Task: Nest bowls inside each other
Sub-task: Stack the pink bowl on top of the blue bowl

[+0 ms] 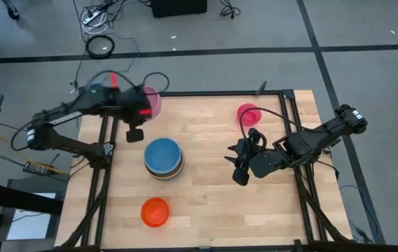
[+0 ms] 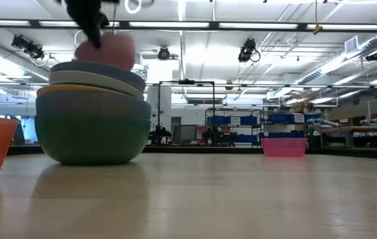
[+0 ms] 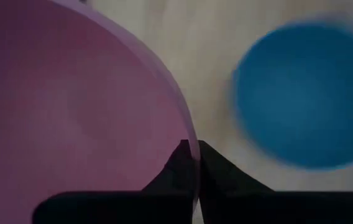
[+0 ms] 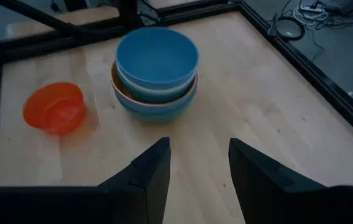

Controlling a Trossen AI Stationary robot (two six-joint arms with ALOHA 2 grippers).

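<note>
Between eleven and twelve o'clock of the stacked bowls (image 1: 164, 158), a pink bowl (image 1: 151, 102) is pinched by the left gripper (image 1: 140, 105); the right gripper (image 1: 241, 162) is held open at three o'clock.

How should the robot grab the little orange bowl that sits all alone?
Probably by its rim, from straight above: the orange bowl stands upright and open, so one finger can go inside the thin wall and one outside. The open right gripper hovers nearer to it.
</note>
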